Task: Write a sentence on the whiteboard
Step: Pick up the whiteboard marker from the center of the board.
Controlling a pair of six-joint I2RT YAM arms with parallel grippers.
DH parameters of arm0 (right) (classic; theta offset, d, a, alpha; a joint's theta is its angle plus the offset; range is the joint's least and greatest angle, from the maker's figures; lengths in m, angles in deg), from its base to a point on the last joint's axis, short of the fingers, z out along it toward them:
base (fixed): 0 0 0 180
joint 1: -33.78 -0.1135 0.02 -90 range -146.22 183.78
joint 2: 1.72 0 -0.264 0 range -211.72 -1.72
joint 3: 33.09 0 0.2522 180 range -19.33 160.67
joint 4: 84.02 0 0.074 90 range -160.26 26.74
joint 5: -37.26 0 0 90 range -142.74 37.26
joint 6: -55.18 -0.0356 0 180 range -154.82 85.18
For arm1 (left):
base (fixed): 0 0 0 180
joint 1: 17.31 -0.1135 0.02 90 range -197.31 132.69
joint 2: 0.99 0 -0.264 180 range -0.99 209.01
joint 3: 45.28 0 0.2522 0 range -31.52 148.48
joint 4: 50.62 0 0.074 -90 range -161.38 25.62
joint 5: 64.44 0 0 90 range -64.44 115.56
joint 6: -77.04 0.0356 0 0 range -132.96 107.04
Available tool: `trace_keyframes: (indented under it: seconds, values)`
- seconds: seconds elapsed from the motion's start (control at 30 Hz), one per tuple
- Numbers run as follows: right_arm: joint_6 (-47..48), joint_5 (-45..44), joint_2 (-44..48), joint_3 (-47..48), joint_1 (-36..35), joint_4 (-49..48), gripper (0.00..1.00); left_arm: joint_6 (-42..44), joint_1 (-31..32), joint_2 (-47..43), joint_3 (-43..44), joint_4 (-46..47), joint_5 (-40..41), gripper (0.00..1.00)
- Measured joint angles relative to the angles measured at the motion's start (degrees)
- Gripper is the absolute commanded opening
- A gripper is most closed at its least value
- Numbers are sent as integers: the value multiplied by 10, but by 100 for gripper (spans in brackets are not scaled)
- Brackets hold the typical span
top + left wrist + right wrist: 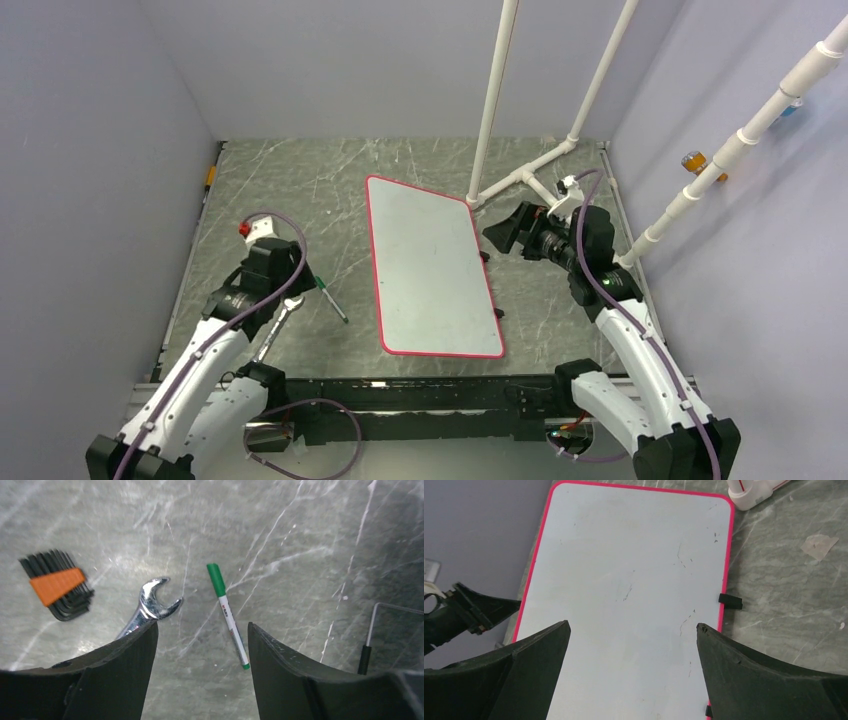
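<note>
Top external view: the whiteboard (430,265) lies flat and blank on the bench (300,180), between the two tools. The left tool (297,295) hangs low, with the green marker (332,300) just beside its tips. The right tool (503,232) sits at the board's edge.

Left wrist view: the left tool (202,630) stands fairly wide and empty. The marker (228,616) lies ahead between the jaw lines, apparently touching neither. A wrench (150,605) lies by the left finger. The marker sits skewed, so it may pivot on closing, or the finger may snag the wrench.

Right wrist view: the right tool (633,626) is wide and empty above the whiteboard (624,565). Unbraced, the board may slide under pen pressure.
</note>
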State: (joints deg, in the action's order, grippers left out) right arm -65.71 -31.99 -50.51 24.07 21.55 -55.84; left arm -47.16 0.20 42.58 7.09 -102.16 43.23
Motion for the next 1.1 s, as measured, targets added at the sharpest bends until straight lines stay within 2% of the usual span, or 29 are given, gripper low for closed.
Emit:
trace_keyframes:
  seconds: [0.17,0.43,0.63,0.93,1.1]
  values:
    - [0,11,-10,0,-1,11,100,-50,26,49,-41,10,12,62]
    - [5,19,-7,1,-4,31,100,-101,31,180,-44,49,29,59]
    - [10,19,11,1,-4,49,100,-121,31,248,-36,87,28,50]
    - [18,19,31,4,-4,71,100,-132,30,325,-9,137,30,48]
    - [20,19,31,5,-4,80,100,-130,15,360,0,157,26,38]
